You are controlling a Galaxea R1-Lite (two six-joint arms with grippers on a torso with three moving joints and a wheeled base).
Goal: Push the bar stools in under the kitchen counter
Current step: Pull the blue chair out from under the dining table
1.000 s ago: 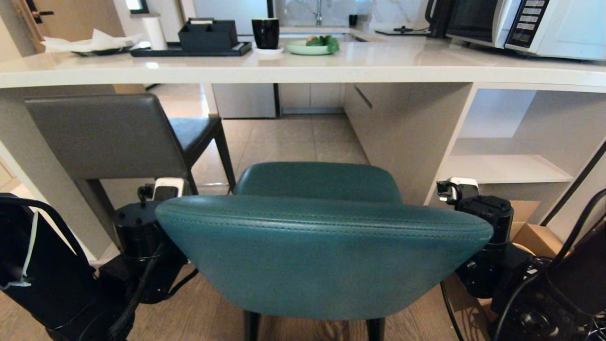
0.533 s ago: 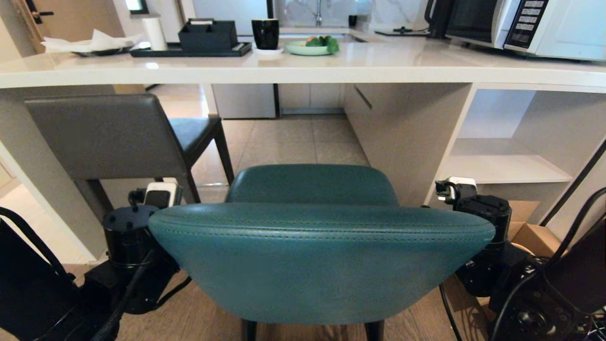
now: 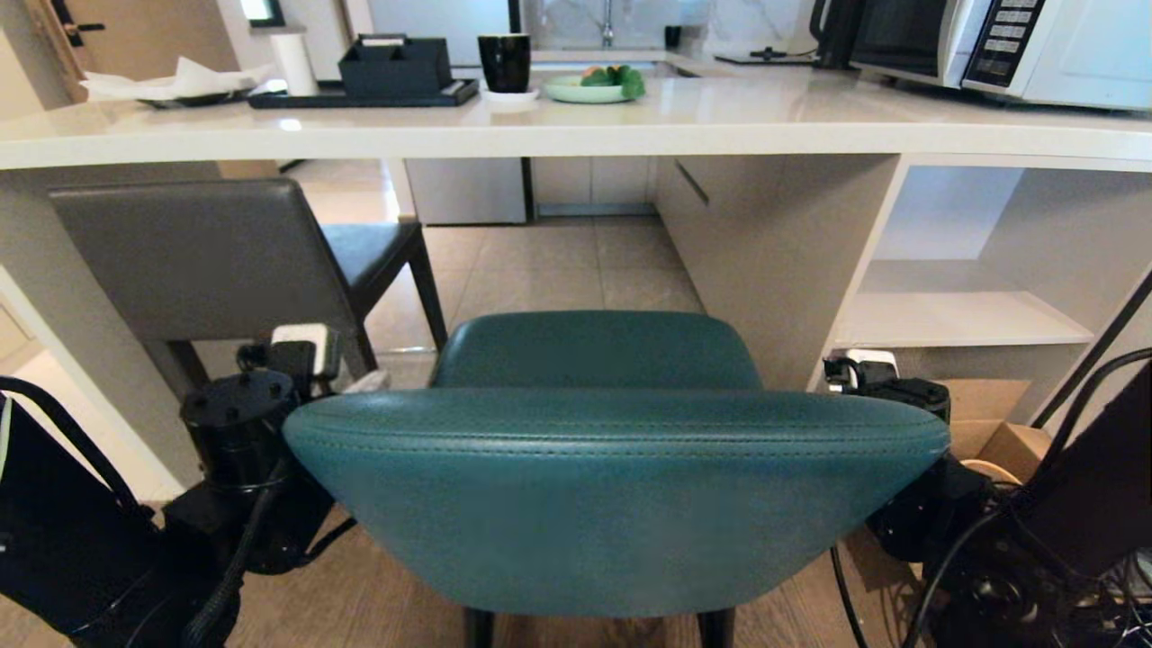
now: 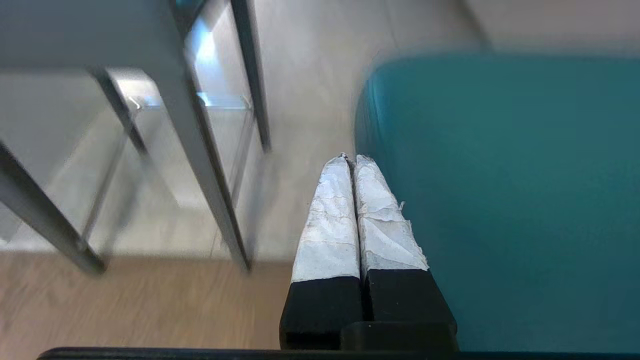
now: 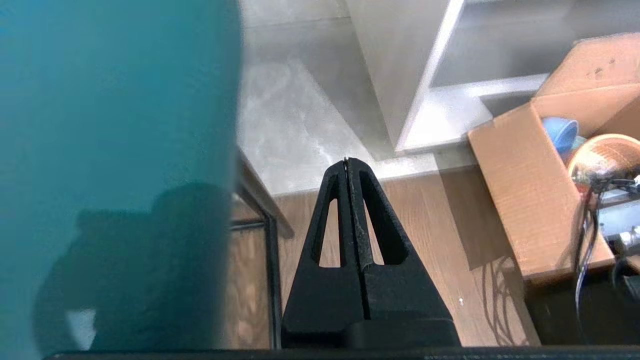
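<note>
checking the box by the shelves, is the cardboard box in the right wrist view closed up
No, the cardboard box has its flap open, and a blue bowl-like item shows inside it.

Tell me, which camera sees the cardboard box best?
The right wrist view. There the cardboard box lies open on the floor with something blue inside, past the shut right gripper. The head view catches only its corner behind the teal stool. The left wrist view misses it.

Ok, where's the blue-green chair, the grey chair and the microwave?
Teal curved-back leather stool (image 3: pixel 612 504): head view, middle of its backrest.
Grey leather stool with rectangular back (image 3: pixel 198 261): head view, centre of its backrest.
White microwave oven (image 3: pixel 1071 49): head view, its front.
</note>
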